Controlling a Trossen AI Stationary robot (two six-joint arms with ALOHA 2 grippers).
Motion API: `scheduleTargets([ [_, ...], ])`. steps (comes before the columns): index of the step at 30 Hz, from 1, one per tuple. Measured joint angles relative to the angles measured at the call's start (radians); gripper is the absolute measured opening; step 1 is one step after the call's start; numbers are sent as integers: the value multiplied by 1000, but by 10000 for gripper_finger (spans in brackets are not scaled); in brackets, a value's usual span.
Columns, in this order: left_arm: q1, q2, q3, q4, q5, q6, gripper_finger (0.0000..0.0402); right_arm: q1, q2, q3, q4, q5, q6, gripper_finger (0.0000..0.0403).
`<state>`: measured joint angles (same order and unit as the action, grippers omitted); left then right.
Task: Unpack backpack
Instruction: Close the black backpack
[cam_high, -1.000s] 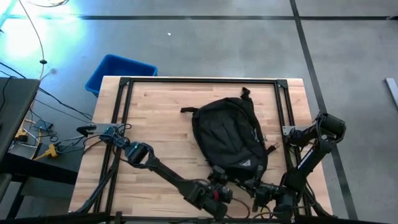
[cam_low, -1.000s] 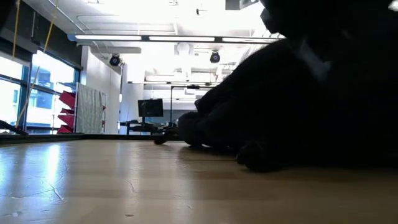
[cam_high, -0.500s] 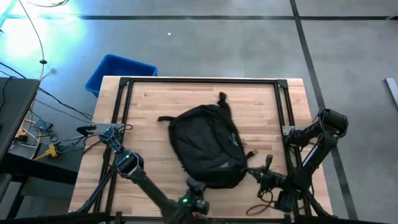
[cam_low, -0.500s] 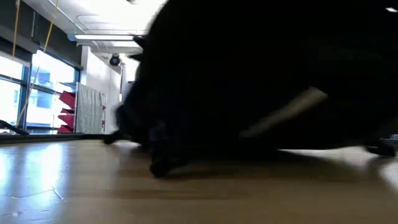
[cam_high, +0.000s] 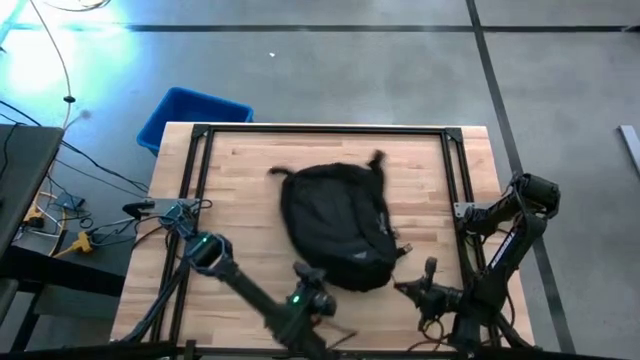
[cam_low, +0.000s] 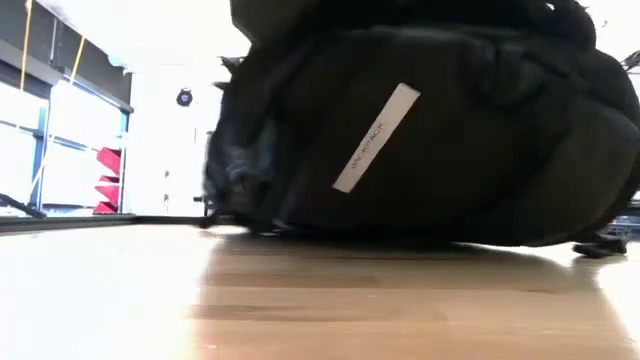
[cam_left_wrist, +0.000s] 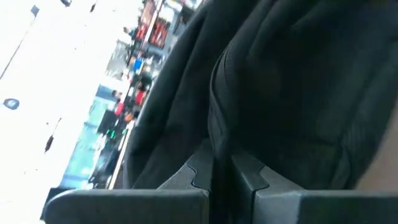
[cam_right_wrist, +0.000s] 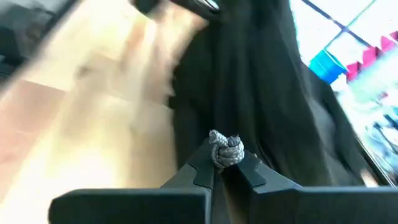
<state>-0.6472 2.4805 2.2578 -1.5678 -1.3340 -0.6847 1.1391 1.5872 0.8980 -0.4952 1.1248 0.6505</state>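
The black backpack (cam_high: 335, 225) lies on its back in the middle of the wooden table (cam_high: 250, 180), its top loop (cam_high: 377, 158) pointing toward the far edge. In the low view the backpack (cam_low: 430, 130) fills the picture and shows a white label (cam_low: 375, 138). My left gripper (cam_high: 312, 283) is shut at the pack's near left edge. My right gripper (cam_high: 402, 290) is shut at its near right corner on a grey knotted cord (cam_right_wrist: 226, 151). My left gripper pinches a ridge of the backpack's black fabric (cam_left_wrist: 221, 152) between its two fingers, coming nearly level from the table's near side. One layer or several, I cannot tell. The pack rests on the table. My right gripper pinches a grey knotted pull cord (cam_right_wrist: 226, 151) between its fingertips, coming from the near right and slanting slightly down. The knot sits just past the fingertips, and the cord leads back to the pack's black fabric (cam_right_wrist: 249, 93).
A blue plastic bin (cam_high: 192, 115) stands on the floor beyond the table's far left corner. Black frame rails (cam_high: 200, 160) run along the table's left, far and right sides. Bare wood lies to the left of the pack.
The backpack has slid toward the table's left edge and turned about, its top loop swinging left and then partly back. My left gripper has gone left and up along the near edge with the fabric. My right gripper has shifted slightly away from the near edge.
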Motion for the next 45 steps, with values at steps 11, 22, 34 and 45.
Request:
scheduleTargets([
  [11,134,-2,-1,81,281,320,7,-3,0,35,24,1,-81,0],
  [22,-43,-37,75,127,263,328,61,-31,2,35,-7,-11,-66,0],
  [34,-7,-48,71,739,458,706,117,-88,2,34,10,-25,-92,0],
  [45,147,22,62,864,612,955,168,-39,2,56,13,-29,-120,0],
])
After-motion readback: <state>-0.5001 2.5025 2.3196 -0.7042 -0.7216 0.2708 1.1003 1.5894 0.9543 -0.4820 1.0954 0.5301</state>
